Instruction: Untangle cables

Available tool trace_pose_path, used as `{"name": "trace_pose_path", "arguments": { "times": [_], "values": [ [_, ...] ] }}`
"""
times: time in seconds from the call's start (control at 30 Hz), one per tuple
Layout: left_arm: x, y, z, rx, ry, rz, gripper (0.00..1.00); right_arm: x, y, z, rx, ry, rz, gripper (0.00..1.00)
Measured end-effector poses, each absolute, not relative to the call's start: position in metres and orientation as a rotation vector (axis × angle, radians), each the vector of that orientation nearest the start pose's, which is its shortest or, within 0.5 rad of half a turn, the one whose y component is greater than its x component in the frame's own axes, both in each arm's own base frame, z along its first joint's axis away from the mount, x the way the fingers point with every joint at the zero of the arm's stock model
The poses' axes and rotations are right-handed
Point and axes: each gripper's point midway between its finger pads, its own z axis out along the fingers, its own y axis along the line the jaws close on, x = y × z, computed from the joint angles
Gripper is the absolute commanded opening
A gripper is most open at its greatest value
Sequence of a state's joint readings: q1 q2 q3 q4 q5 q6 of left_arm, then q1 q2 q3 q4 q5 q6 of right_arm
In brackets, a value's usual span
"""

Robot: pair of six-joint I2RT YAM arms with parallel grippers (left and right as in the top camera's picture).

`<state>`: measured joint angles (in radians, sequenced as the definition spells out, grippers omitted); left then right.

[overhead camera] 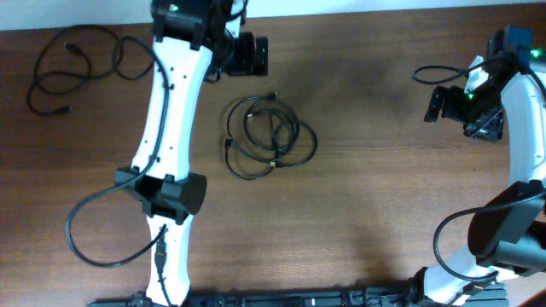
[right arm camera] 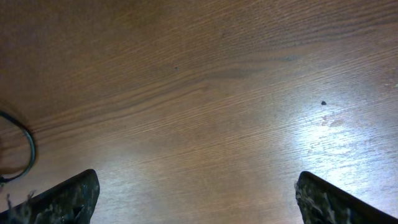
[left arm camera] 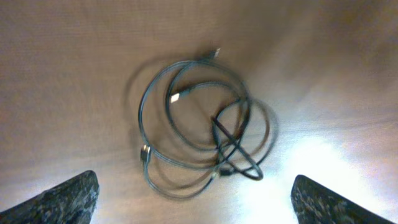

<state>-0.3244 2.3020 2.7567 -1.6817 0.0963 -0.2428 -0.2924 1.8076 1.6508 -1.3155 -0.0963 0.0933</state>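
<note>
1. While scanning from the left, note one loose cable [overhead camera: 72, 64] lying in open loops on the table [overhead camera: 367, 196], well apart from the left gripper [left arm camera: 199, 200], out past its arm on the outer side.
2. Confirm the left gripper's fingers [left arm camera: 62, 199] spread wide, pinching nothing, hovering above the tabletop.
3. Locate the cable bundle [left arm camera: 199, 130] just ahead of the left gripper, centred between its fingertips: several overlapping loops, crossing most densely on the side nearer the right-hand fingertip.
4. Expect thin, light, limp cord, likely to drag the whole bundle along when pulled and to slip out of a shallow pinch.
5. Take hold on an outer loop or just behind a plug end [left arm camera: 177, 96], clear of the dense crossing.
6. Confirm the right gripper [right arm camera: 198, 198] likewise spread wide and empty, with the bundle well apart from it.
</note>
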Motion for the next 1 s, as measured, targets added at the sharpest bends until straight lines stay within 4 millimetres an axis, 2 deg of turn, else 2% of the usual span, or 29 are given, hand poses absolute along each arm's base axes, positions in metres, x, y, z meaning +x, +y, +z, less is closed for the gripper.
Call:
{"name": "trace_pose_path", "arguments": {
  "times": [0.03, 0.13, 0.17, 0.27, 0.33, 0.43, 0.53, 0.6, 0.63, 0.7, 0.73, 0.77, 0.83, 0.87, 0.9, 0.93, 1.0],
  "values": [
    [0.435, -0.164, 0.217, 0.167, 2.909, -0.236, 0.99, 0.347, -0.087, 0.147, 0.574, 2.977, 0.131, 0.98],
    [0.425, -0.16, 0.167, 0.192, 3.049, -0.186, 0.99, 0.347, -0.087, 0.147, 0.574, 2.976, 0.131, 0.98],
    [0.419, -0.158, 0.139, 0.196, 3.119, -0.16, 0.99, 0.347, -0.087, 0.147, 0.575, 2.978, 0.131, 0.98],
    [0.414, -0.164, 0.105, 0.201, 3.169, -0.193, 0.99, 0.347, -0.087, 0.147, 0.574, 2.977, 0.131, 0.98],
    [0.407, -0.172, 0.098, 0.193, 3.2, -0.274, 0.99, 0.347, -0.087, 0.147, 0.575, 2.977, 0.131, 0.98],
    [0.416, -0.186, 0.099, 0.106, 3.163, -0.358, 0.99, 0.347, -0.087, 0.147, 0.574, 2.978, 0.131, 0.98],
    [0.425, -0.191, 0.1, 0.029, 3.131, -0.391, 0.99, 0.347, -0.087, 0.147, 0.575, 2.977, 0.131, 0.98],
    [0.422, -0.2, 0.104, -0.037, 3.145, -0.52, 1.0, 0.347, -0.087, 0.147, 0.575, 2.977, 0.131, 0.98],
    [0.421, -0.207, 0.109, -0.073, 3.148, -0.652, 0.96, 0.347, -0.087, 0.147, 0.575, 2.977, 0.131, 0.98],
    [0.419, -0.214, 0.116, -0.108, 3.146, -0.784, 0.86, 0.347, -0.087, 0.147, 0.574, 2.977, 0.131, 0.98],
    [0.416, -0.216, 0.115, -0.106, 3.155, -0.769, 0.84, 0.347, -0.087, 0.147, 0.574, 2.977, 0.131, 0.98],
    [0.413, -0.217, 0.112, -0.1, 3.168, -0.715, 0.77, 0.347, -0.087, 0.147, 0.573, 2.977, 0.131, 0.98],
    [0.401, -0.229, 0.101, -0.041, 3.201, -0.579, 0.33, 0.347, -0.087, 0.147, 0.575, 2.977, 0.131, 0.98],
    [0.398, -0.236, 0.097, -0.013, 3.198, -0.544, 0.16, 0.347, -0.087, 0.147, 0.573, 2.977, 0.131, 0.99],
    [0.394, -0.243, 0.094, 0.021, 3.196, -0.515, 0.05, 0.347, -0.087, 0.147, 0.575, 2.977, 0.131, 0.98],
    [0.394, -0.244, 0.093, 0.029, 3.193, -0.496, 0.0, 0.347, -0.087, 0.147, 0.575, 2.977, 0.131, 0.98],
    [0.396, -0.241, 0.092, 0.016, 3.192, -0.477, 0.0, 0.347, -0.087, 0.147, 0.575, 2.977, 0.131, 0.98]
  ]
}}
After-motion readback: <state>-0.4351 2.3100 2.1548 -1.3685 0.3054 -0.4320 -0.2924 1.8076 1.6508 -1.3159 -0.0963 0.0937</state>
